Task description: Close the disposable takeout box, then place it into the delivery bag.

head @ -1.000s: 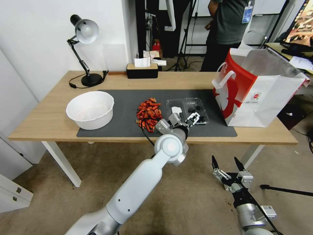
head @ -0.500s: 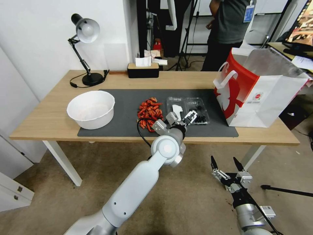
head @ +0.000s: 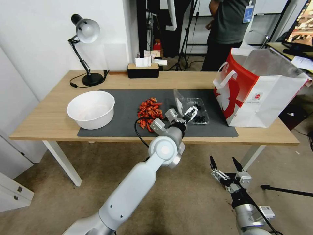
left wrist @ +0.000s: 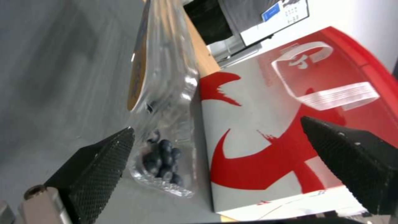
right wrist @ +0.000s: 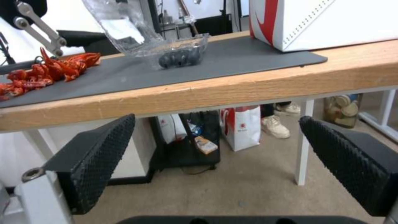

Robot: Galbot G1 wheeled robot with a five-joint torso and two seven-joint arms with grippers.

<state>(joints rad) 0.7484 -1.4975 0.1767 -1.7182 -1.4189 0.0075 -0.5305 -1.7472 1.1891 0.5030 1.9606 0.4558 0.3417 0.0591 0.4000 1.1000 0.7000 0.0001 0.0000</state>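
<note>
On the left of the worktop (head: 49,120) stands a round white bowl (head: 90,109), with a desk lamp (head: 85,31) behind it and a heap of red crayfish (head: 149,112) on the dark mat (head: 120,98) further along. Next comes the disposable takeout box (head: 192,112), lying on the mat midway back, just short of the delivery bag (head: 260,91) that stands open-mouthed at the worktop's right end. The box is half folded: its lid half with the white sticker stands nearly upright, while the berry half lies flat on the mat. The left hand (head: 186,116) is right at the raised lid, fingers spread wide, so it looks to be pushing the lid over rather than pinching it. From the left wrist camera the upright lid (left wrist: 161,62) and the dark berries (left wrist: 164,161) sit between the parted fingers, with the bag's red side just beyond.

Closing is the step in hand and seems about halfway. The next move probably calls for tipping the lid past vertical and pressing it down until the thin plastic seats, without sliding the box toward the bag.

Lowest on the right, the right hand (head: 227,171) hangs parked below the worktop's edge, fingers wide apart and empty.
</note>
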